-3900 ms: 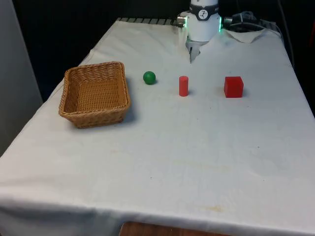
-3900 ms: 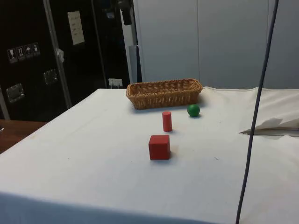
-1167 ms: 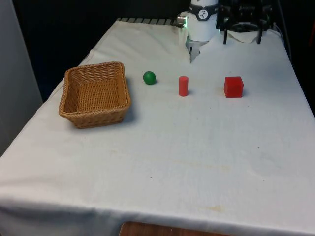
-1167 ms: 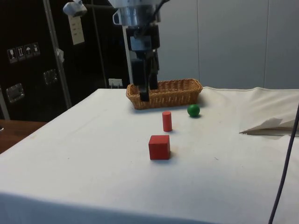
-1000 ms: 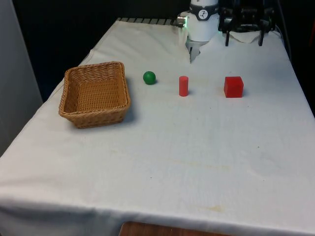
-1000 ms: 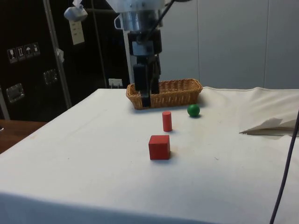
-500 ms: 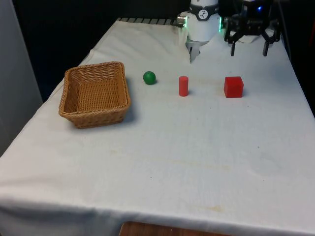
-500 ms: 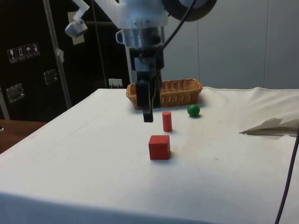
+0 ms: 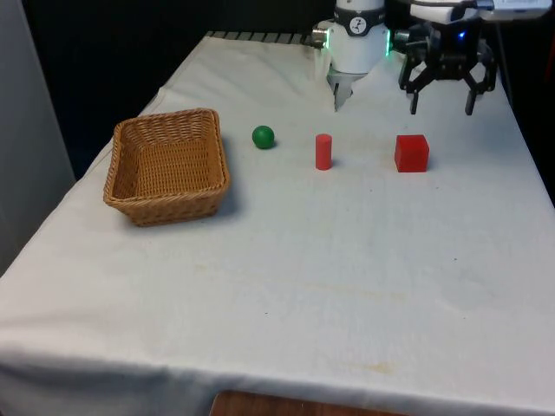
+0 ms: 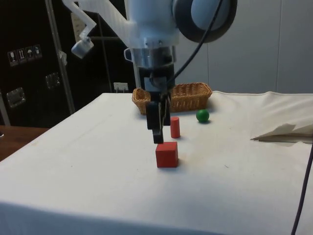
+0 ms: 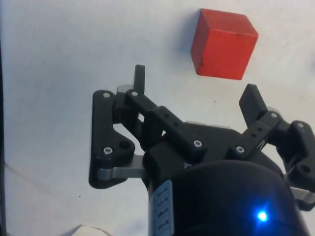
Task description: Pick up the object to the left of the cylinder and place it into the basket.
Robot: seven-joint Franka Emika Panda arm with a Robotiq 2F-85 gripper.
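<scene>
A green ball (image 9: 263,137) lies on the white cloth, on the front view's left of the upright red cylinder (image 9: 323,151). Further left stands the wicker basket (image 9: 167,165). In the side view the ball (image 10: 202,115), cylinder (image 10: 174,127) and basket (image 10: 172,97) line up behind the arm. My gripper (image 9: 441,108) hangs open and holds nothing, in the air above the red cube (image 9: 411,152). In the side view the gripper (image 10: 157,137) hovers just above the cube (image 10: 167,154). The wrist view has the open gripper (image 11: 195,90) near the cube (image 11: 224,43).
A crumpled white cloth fold (image 10: 283,132) lies at the table's robot end. The robot's white base (image 9: 357,43) stands at the far end of the table, behind the cylinder.
The arm has swung into view and come down, forward and towards the front view's right, ending over the red cube. The ball, cylinder, cube and basket have not moved.
</scene>
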